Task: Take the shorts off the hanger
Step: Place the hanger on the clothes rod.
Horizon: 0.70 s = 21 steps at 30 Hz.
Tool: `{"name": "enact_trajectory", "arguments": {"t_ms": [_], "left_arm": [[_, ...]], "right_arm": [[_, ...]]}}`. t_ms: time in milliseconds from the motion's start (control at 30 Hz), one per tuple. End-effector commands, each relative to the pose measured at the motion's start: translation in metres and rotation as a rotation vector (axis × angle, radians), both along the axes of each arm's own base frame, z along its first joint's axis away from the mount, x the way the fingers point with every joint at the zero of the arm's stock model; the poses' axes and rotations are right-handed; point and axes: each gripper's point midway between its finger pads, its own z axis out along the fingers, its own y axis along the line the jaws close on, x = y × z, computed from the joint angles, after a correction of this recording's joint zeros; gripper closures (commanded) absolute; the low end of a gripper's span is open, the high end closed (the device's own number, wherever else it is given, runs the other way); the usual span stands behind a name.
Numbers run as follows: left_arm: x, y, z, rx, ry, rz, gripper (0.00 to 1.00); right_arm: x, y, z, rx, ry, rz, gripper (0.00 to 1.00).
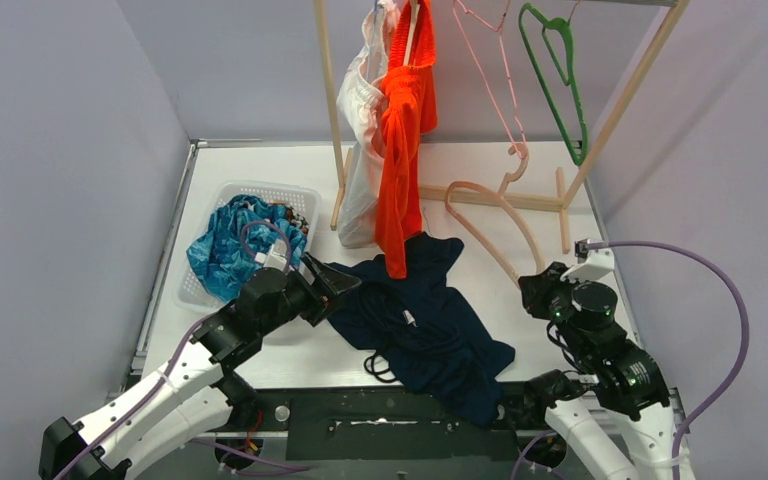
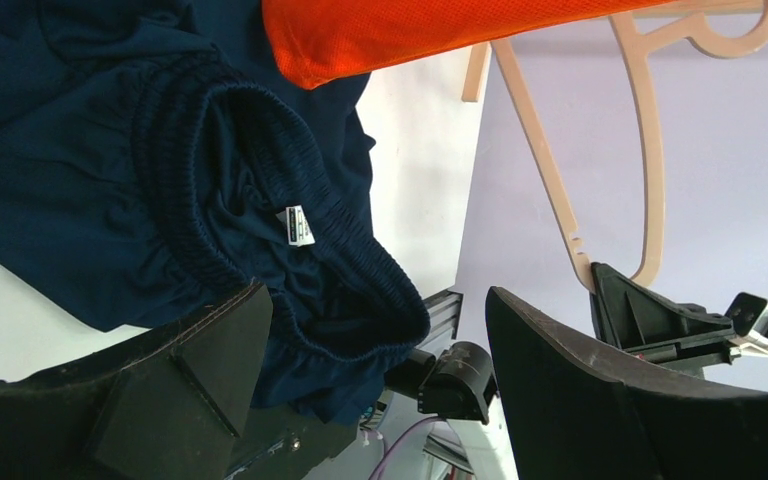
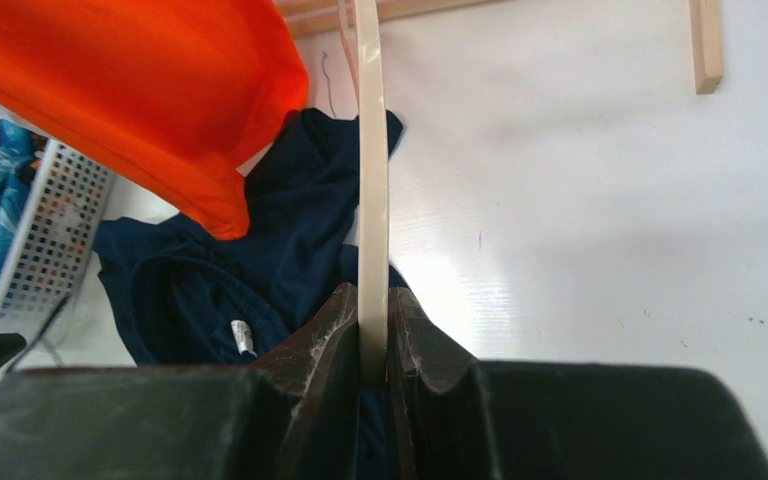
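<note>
My left gripper [image 2: 372,310] stands with its jaws wide apart, well above and off to the left side of the navy shorts [image 1: 420,320], which lie crumpled on the table [image 1: 260,160], off their hanger. My right gripper [image 3: 372,330] is clamped on the thin bar of that bare beige hanger [image 3: 370,200]. I judge the shorts should go to the basket [image 1: 260,188] beside me, so I would close on the thick waistband, not loose cloth, and lift away from the orange shorts [image 1: 405,130], whose hem hangs down from the rack [image 1: 330,90] to the navy fabric.

Robot lab, bare grey walls [image 1: 60,150]
</note>
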Motion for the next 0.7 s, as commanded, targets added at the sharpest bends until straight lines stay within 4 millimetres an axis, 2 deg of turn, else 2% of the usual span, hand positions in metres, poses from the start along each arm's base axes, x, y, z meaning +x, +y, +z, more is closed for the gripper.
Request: {"name": "enact_trajectory", "arguments": {"t_ms": [0,67,167,233,467,600,667], "left_arm": [[0.009,-0.007,0.024,-0.040,-0.067,-0.011,0.22],[0.009,-0.008,0.024,-0.041,-0.066,-0.015,0.22],[0.009,-0.007,0.024,-0.038,-0.067,-0.013,0.22],[0.009,-0.006,0.025,-0.038,-0.069,-0.010,0.22],[0.010,0.001,0.021,-0.012,-0.074,0.011,0.22],[0.012,0.001,0.023,-0.002,-0.082,0.011,0.22],[0.013,0.002,0.025,0.002,-0.086,0.013,0.21]], "right_arm": [[0.015,-0.006,0.019,-0.061,-0.036,-0.026,1.00],[0.023,-0.013,0.024,-0.080,-0.043,-0.077,1.00],[0.038,0.000,0.035,-0.124,-0.106,0.010,1.00],[0.043,-0.007,0.036,-0.182,-0.088,-0.015,1.00],[0.050,-0.018,0.064,-0.314,-0.199,-0.014,1.00],[0.056,-0.014,0.086,-0.367,-0.265,0.026,1.00],[0.060,-0.019,0.095,-0.373,-0.280,-0.009,1.00]]}}
